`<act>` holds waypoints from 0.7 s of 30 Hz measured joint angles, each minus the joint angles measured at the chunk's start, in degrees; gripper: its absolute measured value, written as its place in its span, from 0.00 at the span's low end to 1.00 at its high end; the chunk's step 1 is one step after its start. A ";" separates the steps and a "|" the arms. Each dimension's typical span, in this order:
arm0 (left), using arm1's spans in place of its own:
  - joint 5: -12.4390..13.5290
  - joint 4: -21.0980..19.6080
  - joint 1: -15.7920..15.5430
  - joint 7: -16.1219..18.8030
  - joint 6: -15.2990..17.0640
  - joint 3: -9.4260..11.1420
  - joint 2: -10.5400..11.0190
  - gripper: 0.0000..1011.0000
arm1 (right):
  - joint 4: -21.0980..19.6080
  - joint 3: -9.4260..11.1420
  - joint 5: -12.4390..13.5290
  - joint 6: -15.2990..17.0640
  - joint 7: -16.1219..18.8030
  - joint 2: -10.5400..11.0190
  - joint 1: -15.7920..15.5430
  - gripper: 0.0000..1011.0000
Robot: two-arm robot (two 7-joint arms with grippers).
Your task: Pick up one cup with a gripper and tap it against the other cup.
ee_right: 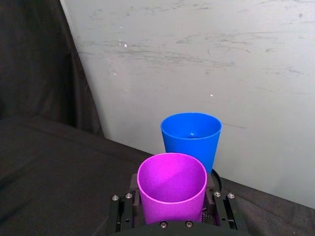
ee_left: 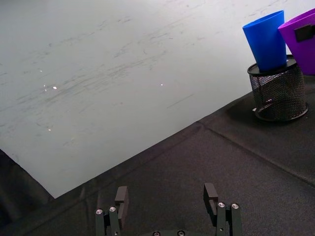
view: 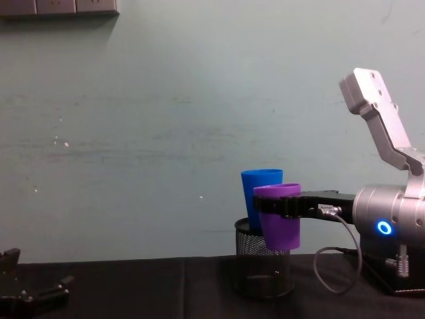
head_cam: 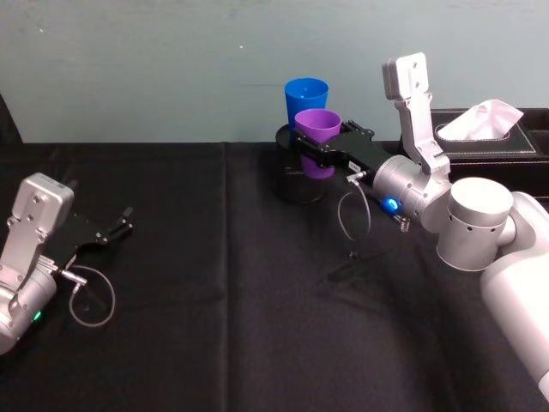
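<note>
My right gripper (head_cam: 316,148) is shut on the purple cup (head_cam: 317,127), holding it upright above the table. In the right wrist view the purple cup (ee_right: 171,184) sits between the gripper's jaws. The blue cup (head_cam: 306,93) stands just behind it on a black wire-mesh pen pot (head_cam: 296,184). From the chest, the purple cup (view: 279,222) overlaps the blue cup (view: 261,187); whether they touch I cannot tell. My left gripper (head_cam: 120,225) rests open near the table's left side, far from both cups.
A black tissue box (head_cam: 485,137) with a white tissue stands at the back right, behind my right arm. The table is covered with a black cloth (head_cam: 214,300), and a pale wall runs close behind the pen pot (ee_left: 278,93).
</note>
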 joint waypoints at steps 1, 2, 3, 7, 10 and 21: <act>0.00 0.00 0.00 0.00 0.00 0.00 0.00 0.99 | 0.00 0.00 0.00 0.00 0.00 0.00 0.00 0.72; 0.00 0.00 0.00 0.00 0.00 0.00 0.00 0.99 | 0.00 0.00 0.00 0.00 0.00 0.00 0.00 0.72; 0.00 0.00 0.00 0.00 0.00 0.00 0.00 0.99 | 0.00 0.00 0.00 0.00 0.00 0.00 0.00 0.72; 0.01 0.00 0.00 0.00 0.00 0.00 0.00 0.99 | 0.00 0.00 0.00 0.00 0.00 0.00 0.00 0.72; 0.00 0.00 0.00 0.00 0.00 0.00 0.00 0.99 | 0.00 0.00 0.00 0.00 0.00 0.00 0.00 0.72; 0.00 0.00 0.00 0.00 0.00 0.00 0.00 0.99 | 0.00 0.00 0.00 0.00 0.00 0.00 0.00 0.72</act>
